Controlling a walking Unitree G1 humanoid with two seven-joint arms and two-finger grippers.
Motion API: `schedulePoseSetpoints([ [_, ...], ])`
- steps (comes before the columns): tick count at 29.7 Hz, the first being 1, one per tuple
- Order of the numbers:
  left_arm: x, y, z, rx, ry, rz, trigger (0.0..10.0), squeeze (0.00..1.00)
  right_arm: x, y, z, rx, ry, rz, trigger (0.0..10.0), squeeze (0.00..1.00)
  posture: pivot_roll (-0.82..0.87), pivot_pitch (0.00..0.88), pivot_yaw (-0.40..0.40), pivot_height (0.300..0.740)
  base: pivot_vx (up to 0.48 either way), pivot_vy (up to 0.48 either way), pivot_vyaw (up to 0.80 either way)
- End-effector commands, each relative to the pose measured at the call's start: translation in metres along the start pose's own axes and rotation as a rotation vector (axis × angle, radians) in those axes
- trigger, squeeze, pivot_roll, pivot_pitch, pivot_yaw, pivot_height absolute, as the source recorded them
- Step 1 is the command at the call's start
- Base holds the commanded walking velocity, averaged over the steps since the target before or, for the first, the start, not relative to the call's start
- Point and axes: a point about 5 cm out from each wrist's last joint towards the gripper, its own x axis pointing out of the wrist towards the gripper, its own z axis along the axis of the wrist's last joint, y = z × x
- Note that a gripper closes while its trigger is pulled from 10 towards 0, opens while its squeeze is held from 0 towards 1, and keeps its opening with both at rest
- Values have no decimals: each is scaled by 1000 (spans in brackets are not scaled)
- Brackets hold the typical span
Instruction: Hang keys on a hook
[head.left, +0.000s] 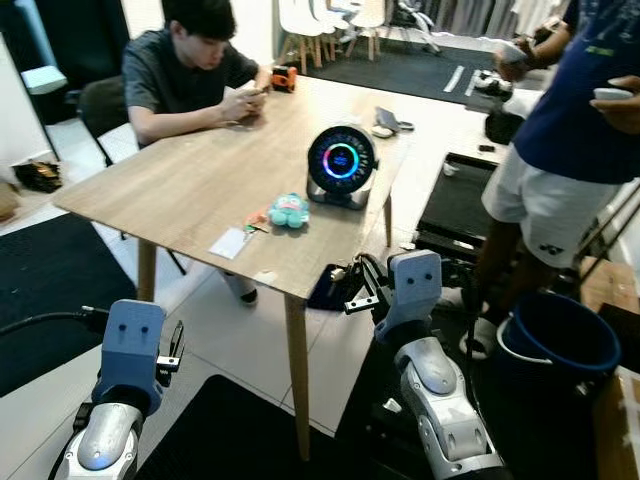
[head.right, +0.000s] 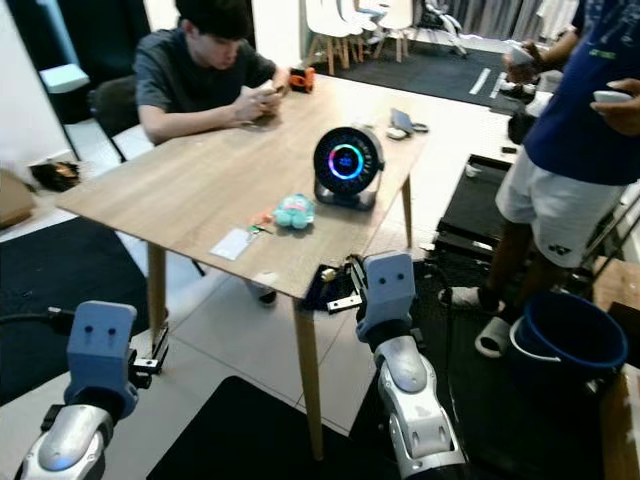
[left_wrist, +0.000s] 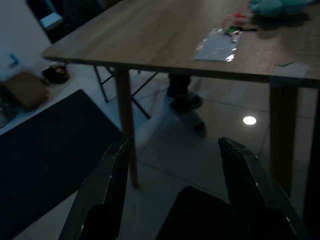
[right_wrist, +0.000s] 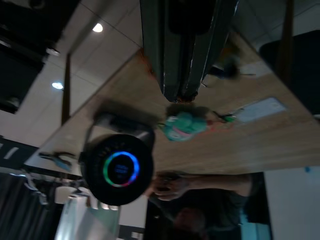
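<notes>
My right gripper is raised at the near corner of the wooden table, level with its edge. Its fingers are pressed together, and small pale metal pieces, seemingly the keys, hang at their tips. Blur hides the details of the keys. My left gripper hangs low over the floor left of the table leg, its fingers spread apart with nothing between them.
On the table lie a white card, small coloured bits, a teal plush toy and a round glowing speaker. A person sits at the far side. Another person stands at the right near a blue bucket.
</notes>
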Motion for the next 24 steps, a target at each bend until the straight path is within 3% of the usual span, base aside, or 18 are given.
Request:
schedulePoseSetpoints([
  [1, -2, -1, -5, 0, 23, -3, 10000, 0, -2, -2, -5, -1, 25, -7, 10000, 0, 160, 134, -51, 740, 0, 0, 800],
  [24, -2, -1, -6, 0, 27, -2, 10000, 0, -2, -2, -6, -1, 26, -5, 10000, 0, 161, 136, -48, 740, 0, 0, 800],
])
